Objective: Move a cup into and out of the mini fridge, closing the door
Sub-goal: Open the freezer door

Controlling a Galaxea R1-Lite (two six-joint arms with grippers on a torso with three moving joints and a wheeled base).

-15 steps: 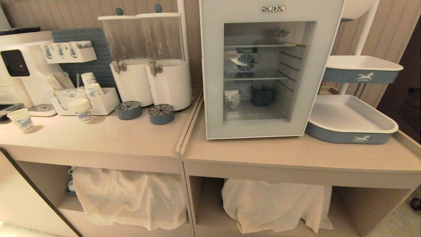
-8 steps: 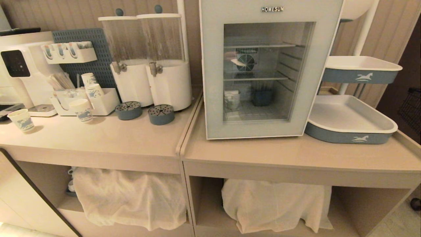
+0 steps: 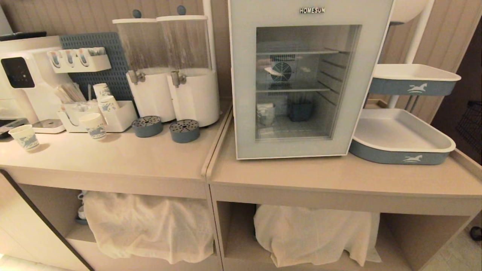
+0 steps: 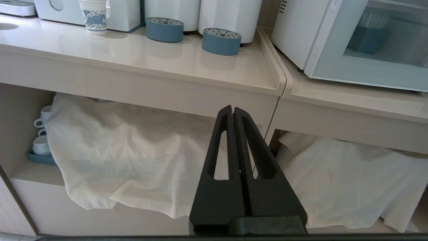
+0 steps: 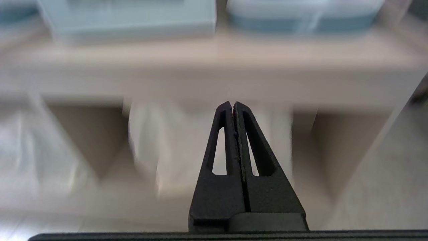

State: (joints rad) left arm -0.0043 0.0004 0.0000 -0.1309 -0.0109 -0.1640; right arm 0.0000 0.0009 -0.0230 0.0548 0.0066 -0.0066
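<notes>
Our left gripper (image 4: 233, 112) and right gripper (image 5: 233, 106) are both pinched tight and hold nothing, low down in front of the shelves with white cloths (image 3: 148, 222). Up on the counter (image 3: 320, 177) stands the mini fridge (image 3: 307, 77), tall and upright, its glass door (image 3: 301, 82) closed and facing us. A small white cup (image 3: 266, 113) sits inside, low on the left. Beside the fridge are blue trays (image 3: 403, 141) and drink dispensers (image 3: 173, 67).

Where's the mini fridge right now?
Head view: the mini fridge stands right of centre on the counter, door shut, between the drink dispensers and blue-rimmed trays.
</notes>
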